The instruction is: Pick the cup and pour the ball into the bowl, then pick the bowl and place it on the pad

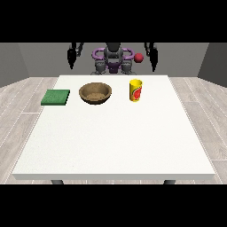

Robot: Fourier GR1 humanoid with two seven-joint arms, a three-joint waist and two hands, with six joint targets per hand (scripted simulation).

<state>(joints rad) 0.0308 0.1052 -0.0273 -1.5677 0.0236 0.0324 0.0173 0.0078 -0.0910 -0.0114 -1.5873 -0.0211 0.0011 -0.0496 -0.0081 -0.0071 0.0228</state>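
White table (111,142) ahead: yellow cup (135,90), wooden bowl (95,93), green pad (56,97) untouched. Nothing done yet; my hands (71,57) (154,57) hang back, finger positions I cannot tell.

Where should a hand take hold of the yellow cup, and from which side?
Grip the yellow cup around its middle wall, approaching sideways from the view's right, where the nearer hand hangs. It stands upright with its mouth up, so a side grip probably suits pouring.

White table (111,142) (grey walls, plank floor)
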